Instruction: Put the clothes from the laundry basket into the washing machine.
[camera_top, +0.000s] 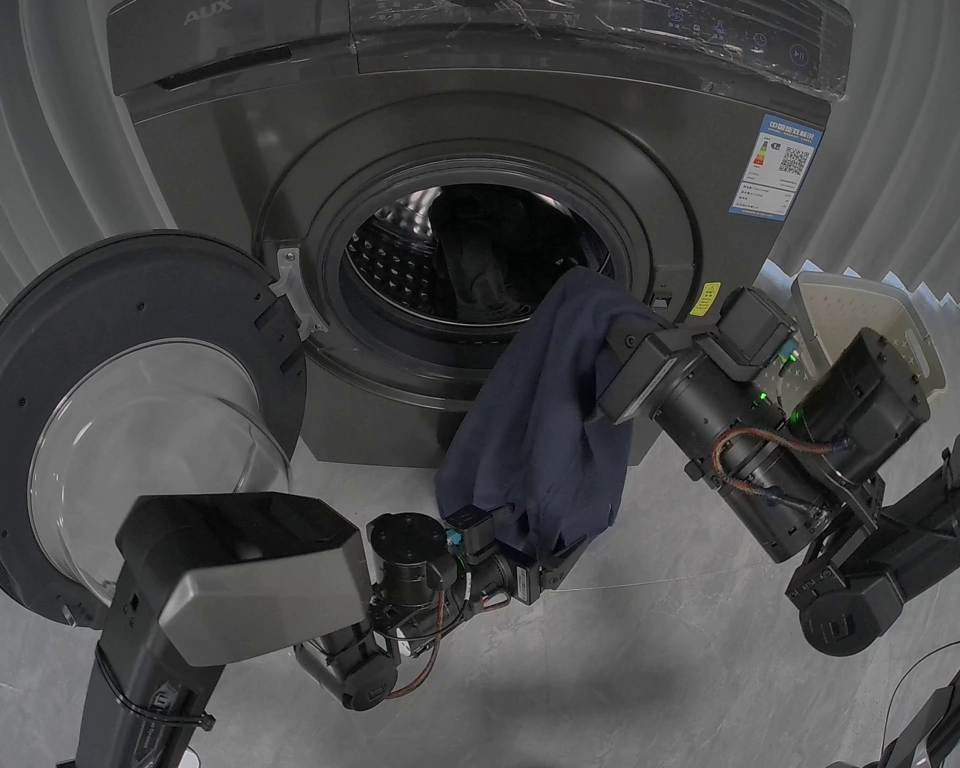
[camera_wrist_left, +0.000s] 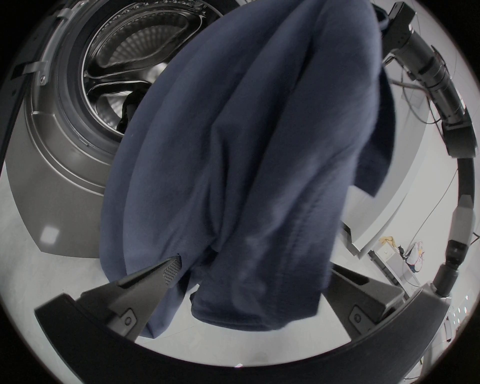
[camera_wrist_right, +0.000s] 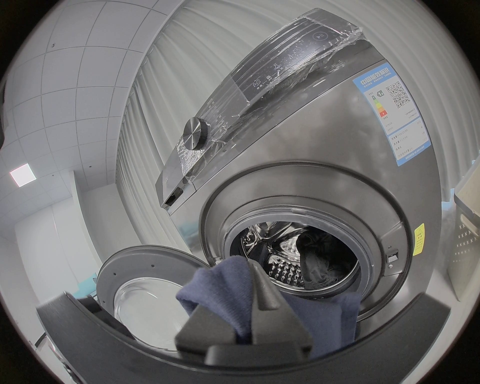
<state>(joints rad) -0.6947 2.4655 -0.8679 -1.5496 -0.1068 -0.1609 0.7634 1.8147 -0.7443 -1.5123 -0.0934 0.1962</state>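
A: Navy garment (camera_top: 540, 430), located on head view?
B: Found hanging at drum (camera_top: 400, 260) mouth of washing machine (camera_top: 480, 130), top clamped in right gripper (camera_top: 612, 345); left gripper (camera_top: 552, 562) low at the hem.
A: Left wrist?
B: Saw fingers (camera_wrist_left: 145, 285) spread wide around the hem, not pinched.
A: Right wrist?
B: Saw fingers (camera_wrist_right: 270, 310) shut tight on a bunched fold. Judged soft, light, floppy, little slip risk; best held by gathered fabric, loose end lifted over rim.

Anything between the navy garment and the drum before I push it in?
Nothing visible blocks it. The door is swung open to the robot's left, and the right pincer holds the navy garment at the lower rim of the drum mouth. A dark garment lies farther inside.
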